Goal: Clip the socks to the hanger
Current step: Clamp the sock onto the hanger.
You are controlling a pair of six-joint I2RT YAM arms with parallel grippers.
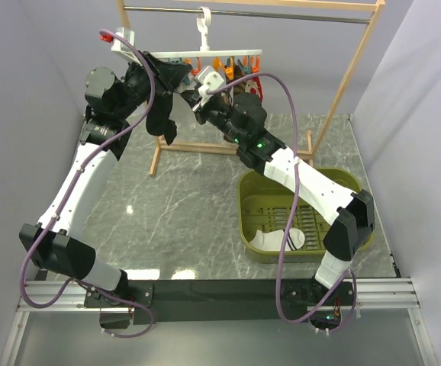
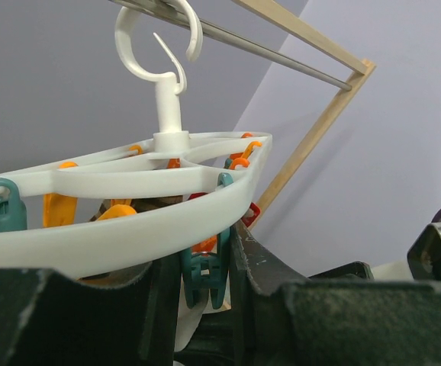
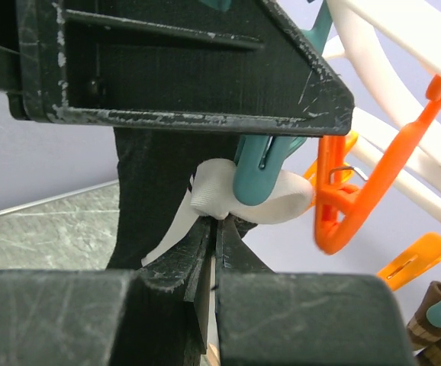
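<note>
A grey marbled desk [image 1: 175, 206] carries a tall wooden rack [image 1: 350, 69] at its far side and a green basket [image 1: 245, 198] on the right. The white hanger [image 2: 129, 221] hangs by its hook from the rack's metal bar, with orange and teal clips under its oval rim. Both arms reach up to its near edge. A black sock [image 3: 148, 191] hangs just below them.

The left hand [image 1: 171, 75] is at the hanger's rim, and its fingers are closed on either side of a teal clip [image 2: 205, 271] that hangs there. The right hand [image 3: 214, 229] comes from below, its fingers pinched tight on a fold of one white sock [image 3: 281, 200]. That fold is raised to the clip's lower end and wraps around it. Whether the clip bites the fabric cannot be told.

The other white sock [image 1: 270, 241] lies in the basket. An orange clip [image 3: 358, 198] hangs just beside the teal one.
</note>
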